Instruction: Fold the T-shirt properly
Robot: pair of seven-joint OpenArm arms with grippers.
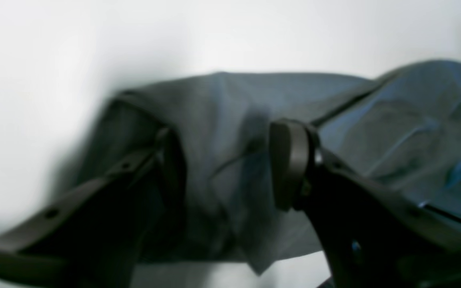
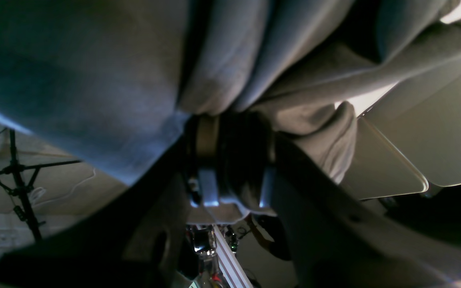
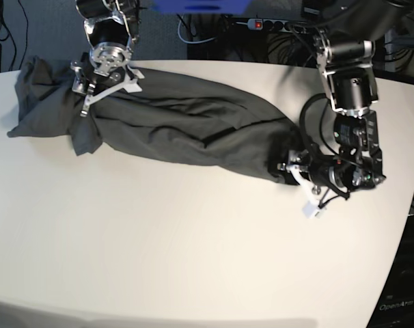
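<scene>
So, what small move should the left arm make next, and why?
Probably close the left tool on the T-shirt: its jaws stand apart around a cloth fold, not pinching it, while the right tool already grips the other end.

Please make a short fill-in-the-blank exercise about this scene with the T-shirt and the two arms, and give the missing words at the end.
1. The only cloth item on the table is a dark ____.
2. In the base view, the T-shirt lies stretched out between the two ____.
3. In the right wrist view, the right gripper is ____ on a bunch of the cloth.
4. The colour of the table top is ____.

Missing words: T-shirt; grippers; shut; white
</scene>
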